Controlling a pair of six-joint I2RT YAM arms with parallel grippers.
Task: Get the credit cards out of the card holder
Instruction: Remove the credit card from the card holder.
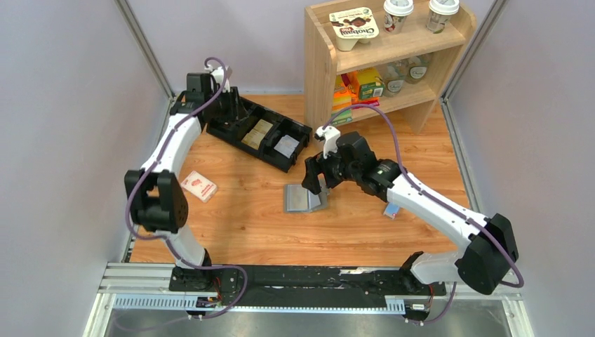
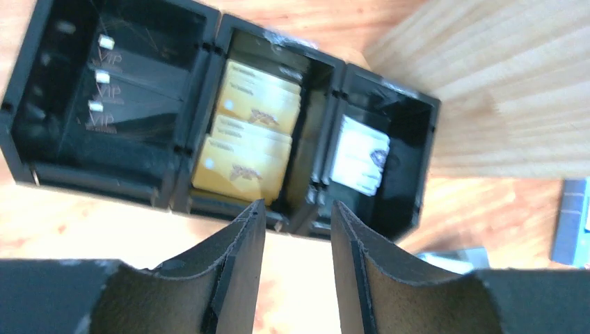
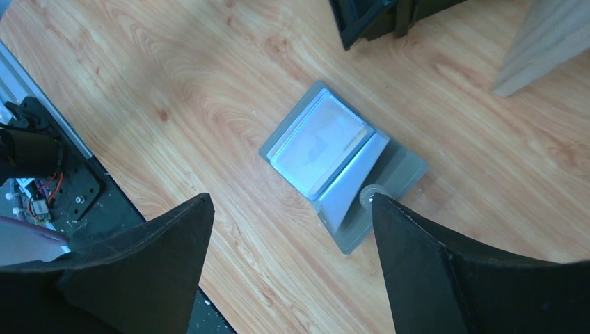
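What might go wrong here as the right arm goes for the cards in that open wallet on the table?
1. The card holder lies loose on the table, and the left gripper is away over the black tray, so a pull may drag the whole holder along.
2. One clear sleeve stands up under the open right gripper; its fingers may pinch plastic rather than a card.

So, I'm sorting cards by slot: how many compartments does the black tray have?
3. The left compartment holds dark VIP cards, the middle compartment gold cards, the right compartment one white card. None seems hidden.
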